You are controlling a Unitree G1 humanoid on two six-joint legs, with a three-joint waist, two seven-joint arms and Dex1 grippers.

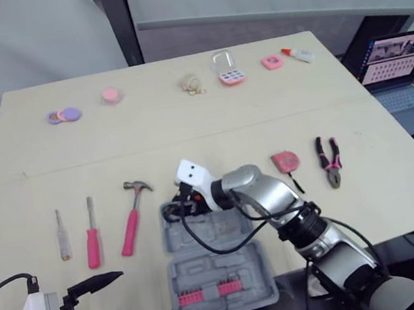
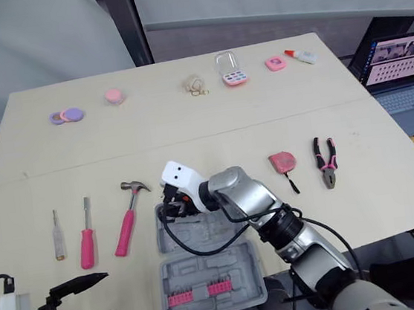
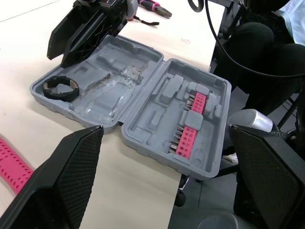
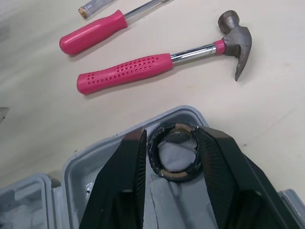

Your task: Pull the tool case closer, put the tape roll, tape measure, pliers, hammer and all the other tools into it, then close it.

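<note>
Low at left, the left gripper (image 1: 108,308) gapes wide and empty, while at centre the right gripper's (image 4: 174,134) fingers stand parted, gripping nothing, over the black ring-shaped tape roll (image 4: 177,174) lying in the grey moulded-plastic tool case (image 1: 227,265).

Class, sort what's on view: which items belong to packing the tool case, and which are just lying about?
Job: tool case, tape roll, hammer, pink screwdriver, thin screwdriver, tape measure, pliers.
Lying about: purple discs, pink disc, pink keypad box, small white bottle, laptop.
</note>
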